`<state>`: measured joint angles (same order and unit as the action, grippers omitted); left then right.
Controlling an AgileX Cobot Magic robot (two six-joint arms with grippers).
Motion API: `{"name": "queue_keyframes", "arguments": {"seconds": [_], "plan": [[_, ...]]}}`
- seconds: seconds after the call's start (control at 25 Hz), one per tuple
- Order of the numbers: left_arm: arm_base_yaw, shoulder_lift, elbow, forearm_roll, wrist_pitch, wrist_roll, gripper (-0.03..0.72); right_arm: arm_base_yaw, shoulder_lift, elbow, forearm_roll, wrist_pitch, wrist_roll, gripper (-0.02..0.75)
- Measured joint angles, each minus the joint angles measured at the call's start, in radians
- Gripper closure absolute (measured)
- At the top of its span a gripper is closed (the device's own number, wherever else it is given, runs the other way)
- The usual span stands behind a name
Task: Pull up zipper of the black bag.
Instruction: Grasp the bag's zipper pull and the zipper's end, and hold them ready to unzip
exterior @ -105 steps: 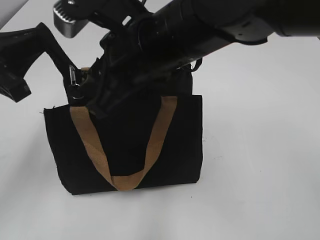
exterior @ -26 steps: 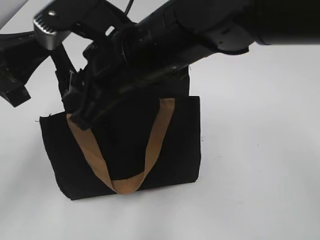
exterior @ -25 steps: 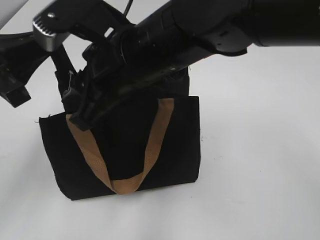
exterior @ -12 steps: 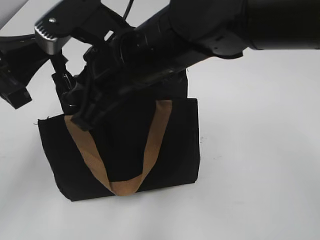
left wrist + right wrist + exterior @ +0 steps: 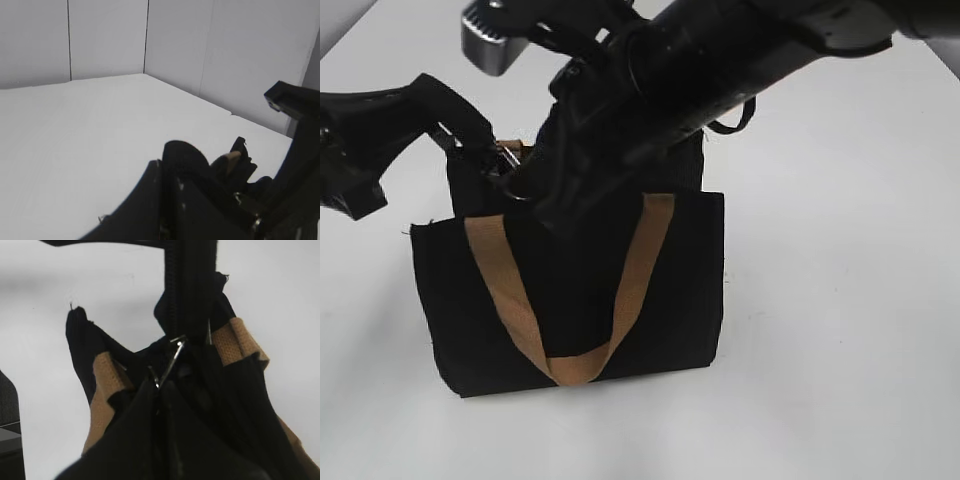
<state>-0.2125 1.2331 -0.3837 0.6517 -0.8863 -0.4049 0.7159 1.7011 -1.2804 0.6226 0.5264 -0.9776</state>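
The black bag [image 5: 570, 300] stands on the white table with a tan strap [image 5: 632, 275] hanging down its front. My left gripper [image 5: 468, 150] is shut on the loose end of the bag's zip; in the left wrist view its fingers [image 5: 167, 172] pinch black fabric [image 5: 184, 154]. My right gripper [image 5: 525, 185] reaches from the upper right to the bag's top. In the right wrist view its jaws [image 5: 158, 385] are shut on the silver zipper pull [image 5: 173, 356], with the black zip track [image 5: 181, 285] stretching away beyond it. Tan strap ends [image 5: 102, 382] flank the pull.
The right arm [image 5: 720, 60] crosses above the bag and hides most of its top edge. The left arm [image 5: 370, 130] lies at the far left. White table [image 5: 840, 300] surrounds the bag; white walls [image 5: 110, 35] stand behind.
The right arm and its gripper have moved to the right along the bag's top. The bag has shifted slightly right. The left gripper keeps its hold on the zip's loose end.
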Motion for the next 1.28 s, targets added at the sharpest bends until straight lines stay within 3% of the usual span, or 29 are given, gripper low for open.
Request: {"name": "queue_keyframes", "arguments": {"seconds": [0.56,0.96,1.28], "plan": [[-0.001,0.0,0.086,0.008,0.038,-0.258,0.685,-0.043,-0.003,-0.004,-0.05,0.089,0.02,0.738],[-0.003,-0.038,0.11,-0.052,0.153,-0.276,0.685,-0.043,-0.003,-0.004,-0.041,0.046,0.032,0.738],[0.008,-0.181,0.112,-0.1,0.349,-0.276,0.685,-0.041,-0.003,-0.004,-0.035,0.015,0.042,0.738]]}}
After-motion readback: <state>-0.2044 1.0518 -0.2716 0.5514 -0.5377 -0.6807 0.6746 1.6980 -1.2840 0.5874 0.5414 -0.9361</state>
